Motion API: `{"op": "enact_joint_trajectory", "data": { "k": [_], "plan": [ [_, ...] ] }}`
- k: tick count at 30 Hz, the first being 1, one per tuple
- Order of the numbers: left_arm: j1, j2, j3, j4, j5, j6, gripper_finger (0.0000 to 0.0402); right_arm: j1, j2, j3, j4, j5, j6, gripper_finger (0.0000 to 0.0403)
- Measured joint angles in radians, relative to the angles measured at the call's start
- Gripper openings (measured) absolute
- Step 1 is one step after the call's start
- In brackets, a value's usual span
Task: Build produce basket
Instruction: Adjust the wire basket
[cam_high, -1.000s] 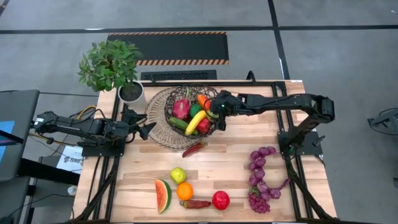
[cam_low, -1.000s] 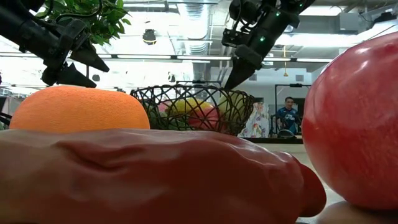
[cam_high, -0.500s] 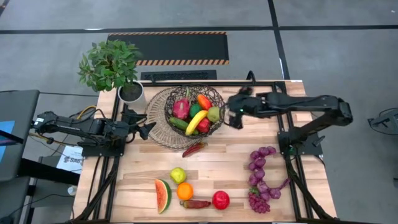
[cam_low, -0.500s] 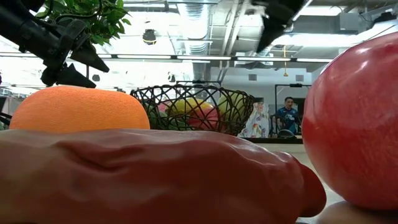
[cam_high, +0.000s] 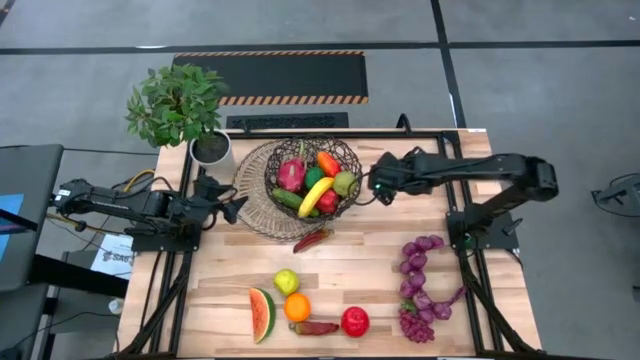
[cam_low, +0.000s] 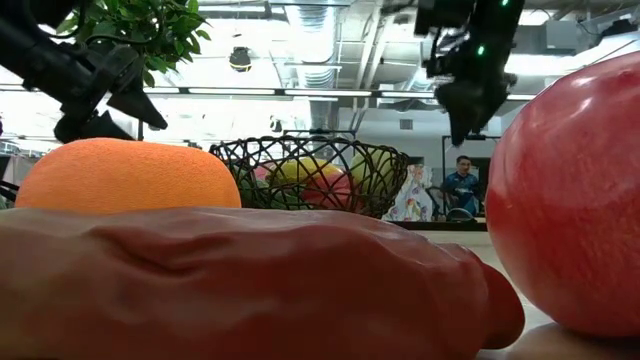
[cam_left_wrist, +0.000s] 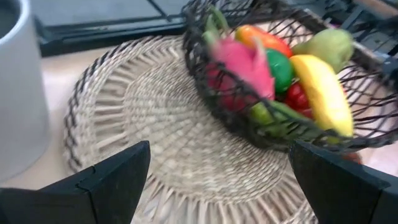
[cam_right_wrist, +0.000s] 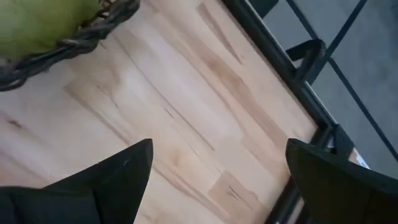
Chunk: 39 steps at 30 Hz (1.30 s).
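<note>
Hovering beside the basket (cam_high: 313, 178) — right tool (cam_high: 377, 187), empty, spread wide.

wooden table (cam_high: 350, 265), woven mat (cam_high: 250, 195), grapes (cam_high: 420, 285)

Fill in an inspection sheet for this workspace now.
Surface: pale wooden table.
Job's things: dark brown wire-mesh basket holds pink dragon fruit, yellow banana, green pear; purple grapes, red apple, orange, watermelon slice lie outside.
Clutter: flat woven mat, potted plant.
Grippers: left gripper open beside mat; right gripper open, empty, beside basket.
Cables: yellow and black ones by the left arm's base.
Surroundings: person beyond table.
</note>
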Motion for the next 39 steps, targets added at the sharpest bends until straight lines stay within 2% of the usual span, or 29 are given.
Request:
{"op": "enact_joint_trajectory", "data": {
  "k": [7,13,19,25,32,39],
  "plan": [
    [0.0,0.0,0.0,-0.083,0.011,-0.061,0.0368,-0.015,0.126,-0.034,0.157,-0.012,-0.019,0.0384],
    [0.0,0.0,0.0,-0.146,0.009,-0.097,0.0368,-0.015,0.196,-0.035,0.363,-0.055,-0.157,0.0384],
    [0.0,0.0,0.0,-0.177,-0.006,-0.122,0.0368,-0.014,0.209,-0.035,0.531,-0.069,-0.26,0.0384],
    [0.0,0.0,0.0,-0.177,-0.016,-0.117,0.0368,-0.014,0.209,-0.034,0.66,-0.156,-0.333,0.0384],
    [0.0,0.0,0.0,-0.177,0.007,-0.124,0.0368,-0.022,0.228,-0.034,0.812,-0.266,-0.338,0.0384],
    [0.0,0.0,0.001,-0.175,0.025,-0.127,0.0368,-0.027,0.253,-0.034,0.841,-0.29,-0.336,0.0384]
  ]
}}
